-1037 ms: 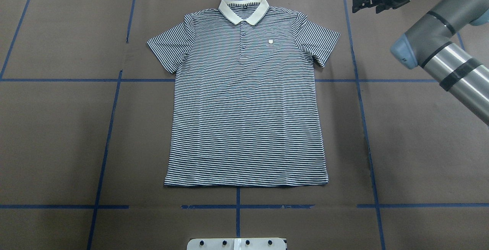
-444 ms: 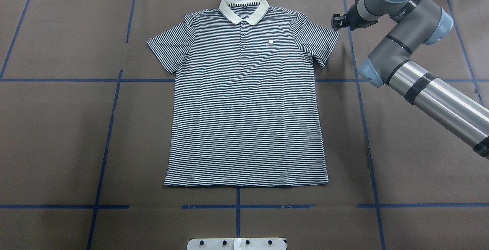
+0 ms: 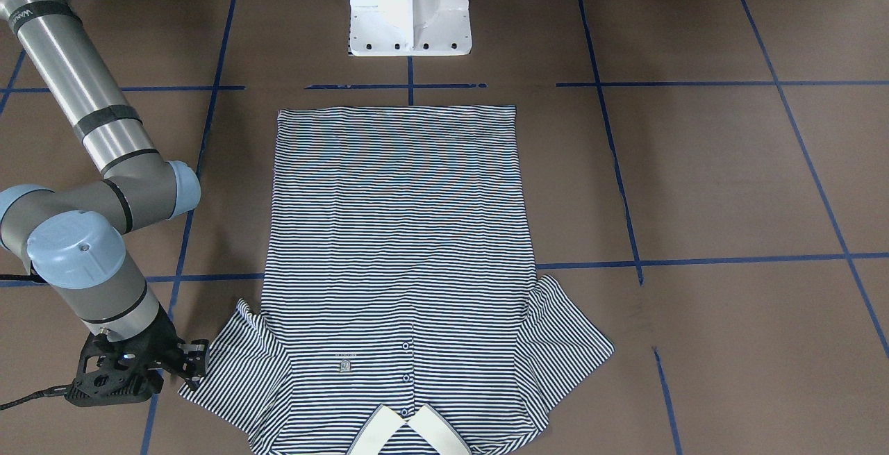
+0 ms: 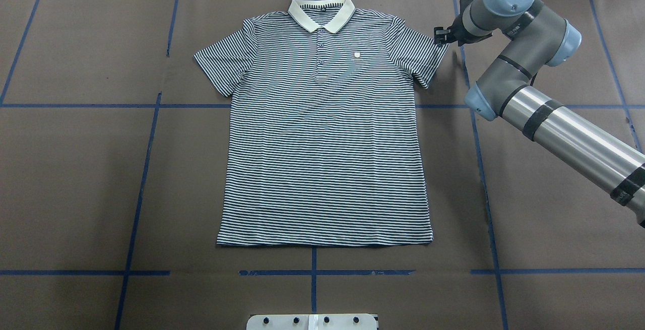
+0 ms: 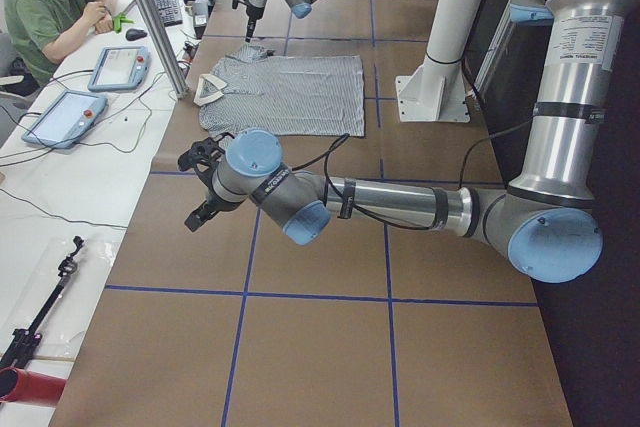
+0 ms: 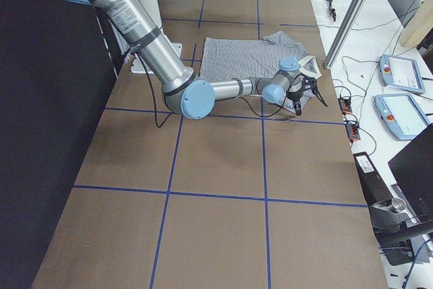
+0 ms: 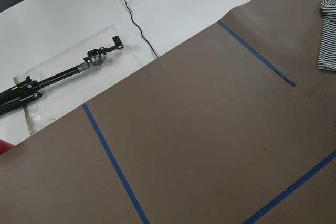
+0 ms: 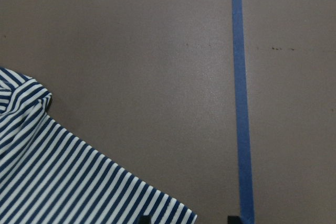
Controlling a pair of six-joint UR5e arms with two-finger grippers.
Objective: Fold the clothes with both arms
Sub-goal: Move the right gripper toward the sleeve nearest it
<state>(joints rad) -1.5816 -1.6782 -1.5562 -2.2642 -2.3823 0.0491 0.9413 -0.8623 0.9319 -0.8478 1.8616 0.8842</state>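
The shirt [image 4: 322, 143] lies flat, front up, in the middle of the table [image 4: 75, 169], spread ready for folding. The right gripper [image 4: 439, 37], jaws apart, sits at a sleeve [image 4: 428, 58] corner, probably to pinch it. The left gripper [image 5: 195, 215] hovers well off the shirt; I cannot tell how its jaws stand.

My right arm [image 4: 529, 93] is closer to the polo shirt [image 4: 322, 143] now. My right gripper [image 4: 440, 36], higher up a second ago, sits right at the sleeve [image 4: 426, 58] edge.
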